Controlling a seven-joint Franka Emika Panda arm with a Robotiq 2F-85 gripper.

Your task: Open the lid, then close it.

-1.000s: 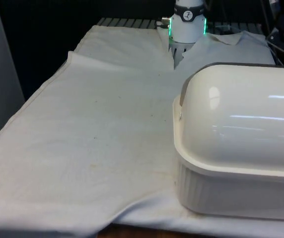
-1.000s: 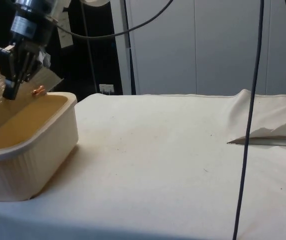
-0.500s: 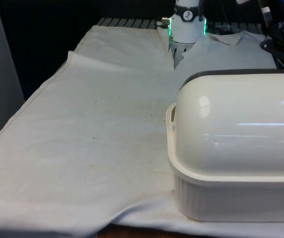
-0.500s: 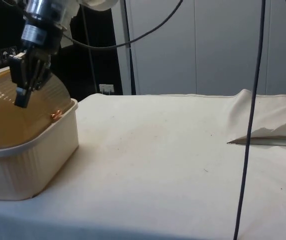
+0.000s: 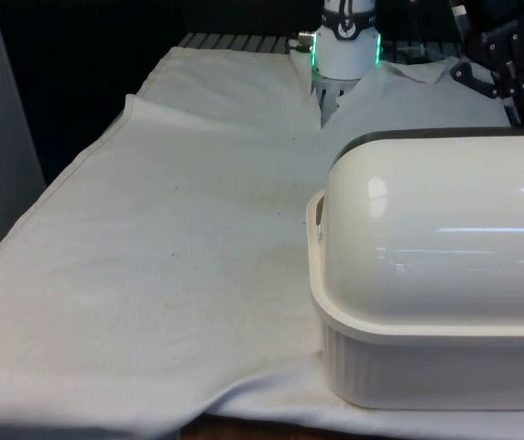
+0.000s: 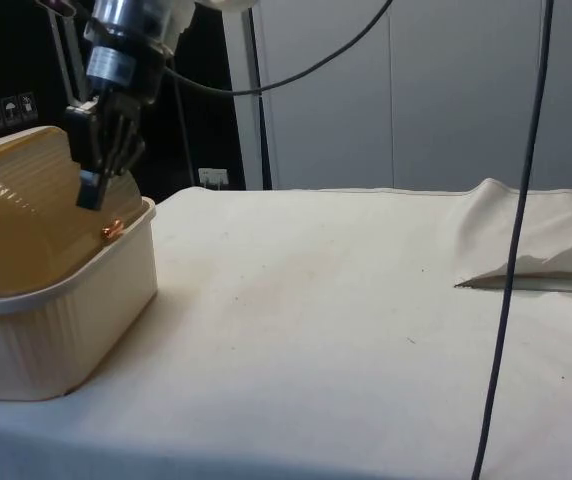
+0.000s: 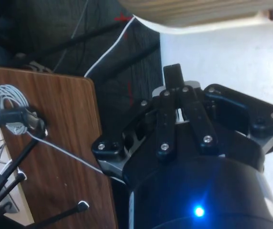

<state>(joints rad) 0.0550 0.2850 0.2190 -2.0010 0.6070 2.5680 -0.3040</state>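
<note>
A cream bread box stands at the front view's right, its ribbed base under a rounded roll lid that is down and closed. In the side view the lid curves down to the base's rim by a small copper pin. My gripper hangs just above that rim edge, fingers pointing down, shut and holding nothing, clear of the lid. In the front view the gripper shows behind the box. In the wrist view the fingers are pressed together, with the lid's edge beyond them.
White cloth covers the table on the front view's left of the box. A raised fold of cloth lies at the side view's right, behind a hanging black cable. A wooden board with cables shows beside the table.
The lid swung down from part open to closed. My gripper then lifted off it and moved towards the box's rim edge, staying shut.
</note>
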